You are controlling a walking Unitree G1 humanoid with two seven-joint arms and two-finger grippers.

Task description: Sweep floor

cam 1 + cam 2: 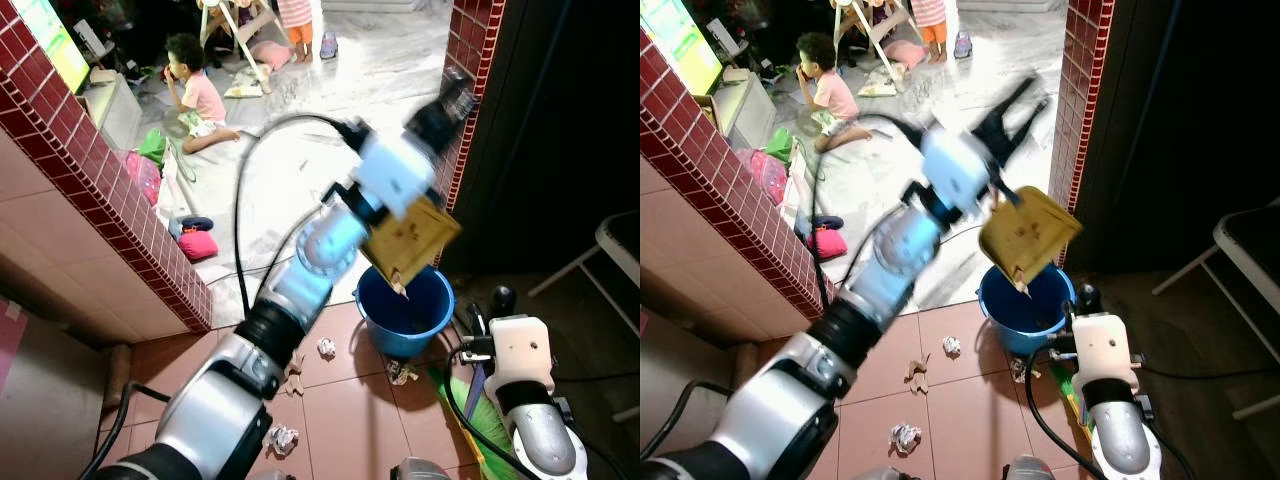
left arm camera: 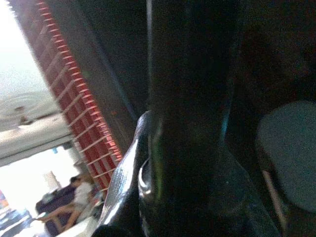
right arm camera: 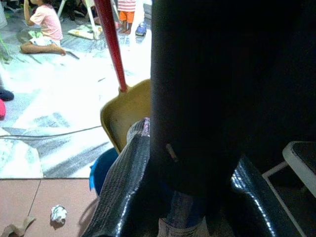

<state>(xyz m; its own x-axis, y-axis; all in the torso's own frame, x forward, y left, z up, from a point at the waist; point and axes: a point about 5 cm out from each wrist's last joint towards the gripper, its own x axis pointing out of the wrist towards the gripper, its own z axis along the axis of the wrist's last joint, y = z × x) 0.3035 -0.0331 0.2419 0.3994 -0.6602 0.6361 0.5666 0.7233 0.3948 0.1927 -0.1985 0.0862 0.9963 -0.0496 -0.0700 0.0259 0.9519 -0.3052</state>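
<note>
No text, label, brand, number or sign can be read on anything here.

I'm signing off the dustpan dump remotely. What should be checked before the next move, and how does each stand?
1. Dustpan tilted above blue bucket: ok.
2. Left gripper hold on dustpan: cannot tell, blurred.
3. Scrap at dustpan lip, over bucket: ok.
4. Floor swept: not ok, crumpled paper remains on tiles.
5. Right gripper hold on green broom: ok.
6. Child sits apart in the far room: ok.
</note>
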